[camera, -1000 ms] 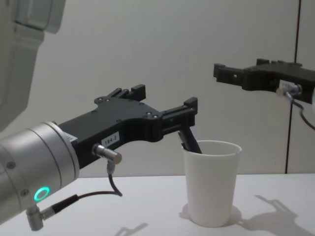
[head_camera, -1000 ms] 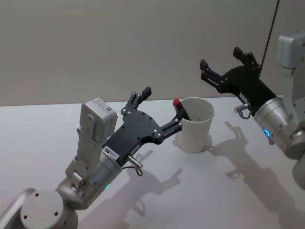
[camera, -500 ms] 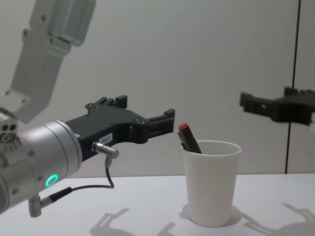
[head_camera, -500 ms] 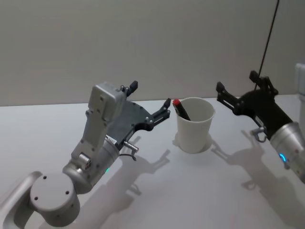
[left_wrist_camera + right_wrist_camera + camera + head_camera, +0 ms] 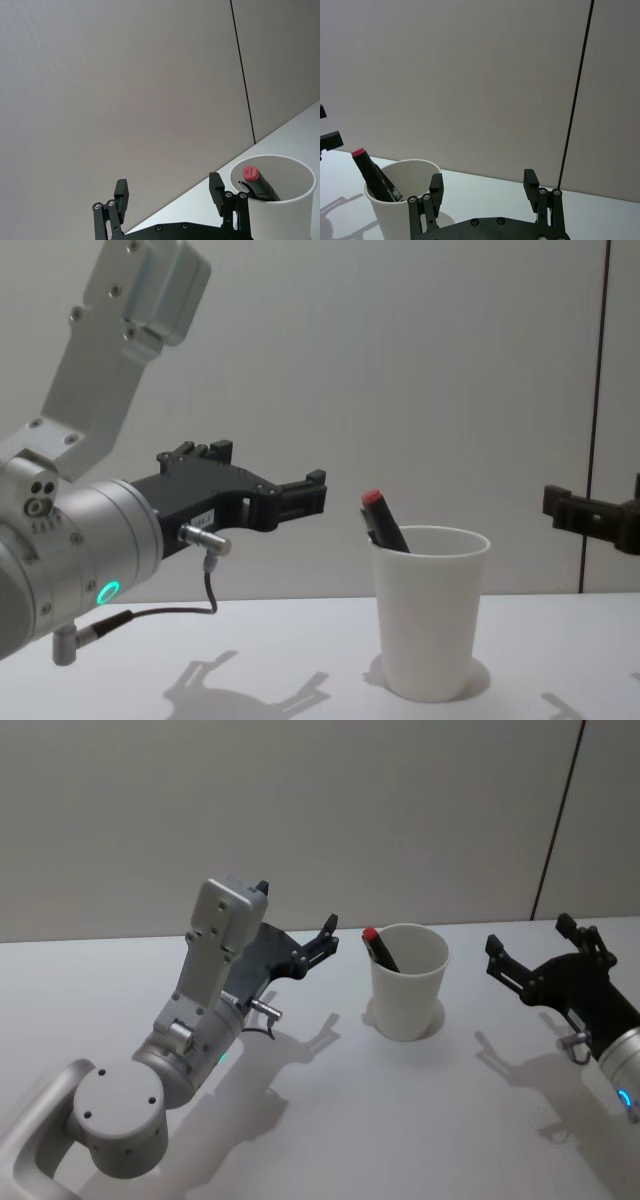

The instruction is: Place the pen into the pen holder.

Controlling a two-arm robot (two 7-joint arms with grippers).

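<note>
A black pen (image 5: 379, 949) with a red cap stands inside the pen holder (image 5: 408, 995), a white paper cup on the table, and leans against the cup's left rim. From the chest view the pen (image 5: 384, 522) pokes out above the pen holder (image 5: 430, 615). My left gripper (image 5: 296, 906) hangs open and empty a short way left of the cup, at rim height. My right gripper (image 5: 530, 937) is open and empty to the cup's right, at about rim height. Each wrist view looks past its open gripper (image 5: 169, 187) (image 5: 483, 181) at the cup (image 5: 282, 217) (image 5: 387, 220) with the pen (image 5: 257, 182) (image 5: 372, 175) in it.
The white table (image 5: 400, 1120) runs back to a plain grey wall (image 5: 300, 810). A dark vertical seam (image 5: 555, 830) marks the wall at the right. Arm shadows lie on the table around the cup.
My left gripper has drawn back to the left from the cup, leaving the pen standing in it. My right gripper has come down from high up and moved right.
</note>
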